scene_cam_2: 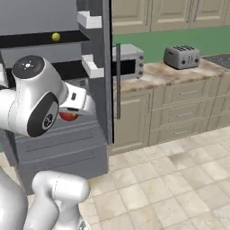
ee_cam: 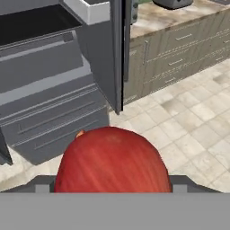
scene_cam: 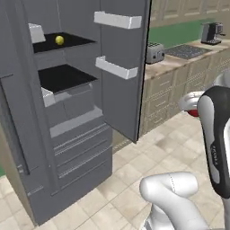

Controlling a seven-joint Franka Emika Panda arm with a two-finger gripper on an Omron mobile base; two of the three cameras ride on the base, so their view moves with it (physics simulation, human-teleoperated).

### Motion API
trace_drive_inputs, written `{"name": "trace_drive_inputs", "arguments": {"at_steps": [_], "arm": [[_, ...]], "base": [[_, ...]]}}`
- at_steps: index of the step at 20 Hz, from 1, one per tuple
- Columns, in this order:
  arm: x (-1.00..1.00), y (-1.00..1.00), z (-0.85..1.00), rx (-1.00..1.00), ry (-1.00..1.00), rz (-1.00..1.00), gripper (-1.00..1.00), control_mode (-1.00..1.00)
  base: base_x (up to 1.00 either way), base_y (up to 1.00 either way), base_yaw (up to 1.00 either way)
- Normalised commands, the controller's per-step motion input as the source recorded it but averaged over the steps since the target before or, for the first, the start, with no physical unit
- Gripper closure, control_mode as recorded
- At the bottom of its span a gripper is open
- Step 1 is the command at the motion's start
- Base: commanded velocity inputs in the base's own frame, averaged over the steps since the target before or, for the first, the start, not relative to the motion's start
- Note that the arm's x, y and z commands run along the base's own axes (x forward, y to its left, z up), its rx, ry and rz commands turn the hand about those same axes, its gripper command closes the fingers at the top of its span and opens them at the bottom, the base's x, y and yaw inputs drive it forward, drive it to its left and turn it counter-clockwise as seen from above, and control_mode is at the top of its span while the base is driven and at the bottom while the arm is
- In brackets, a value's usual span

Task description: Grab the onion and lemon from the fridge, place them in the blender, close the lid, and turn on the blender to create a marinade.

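The onion [ee_cam: 112, 157], red and round, sits gripped in the wide-spread gripper [ee_cam: 112, 183], near the open fridge [scene_cam: 81, 152]. The lemon [scene_cam: 59, 40] waits on the far upper shelf [scene_cam: 76, 42]; loading, lidding and blending apparently all lie ahead.

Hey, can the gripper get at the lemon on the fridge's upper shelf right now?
Probably not yet. The fridge door stands open and the lemon sits unblocked on its shelf, but the gripper is already full with a red onion and hangs well below that shelf.
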Motion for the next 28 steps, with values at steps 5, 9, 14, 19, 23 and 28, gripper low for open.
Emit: {"name": "trace_drive_inputs", "arguments": {"at_steps": [5, 9, 14, 19, 23, 28], "arm": [[0.00, 0.00, 0.00, 0.00, 0.00, 0.00, 1.00, 1.00], [0.00, 0.00, 0.00, 0.00, 0.00, 0.00, 1.00, 1.00], [0.00, 0.00, 0.00, 0.00, 0.00, 0.00, 1.00, 1.00], [0.00, 0.00, 0.00, 0.00, 0.00, 0.00, 1.00, 1.00], [0.00, 0.00, 0.00, 0.00, 0.00, 0.00, 1.00, 1.00], [0.00, 0.00, 0.00, 0.00, 0.00, 0.00, 1.00, 1.00]], "base": [[-0.01, -0.17, -0.88], [0.26, -0.46, -0.71], [0.62, -0.52, -0.57], [0.96, -0.52, -0.44], [1.00, -0.19, -0.30], [1.00, -0.01, -0.24]]}}
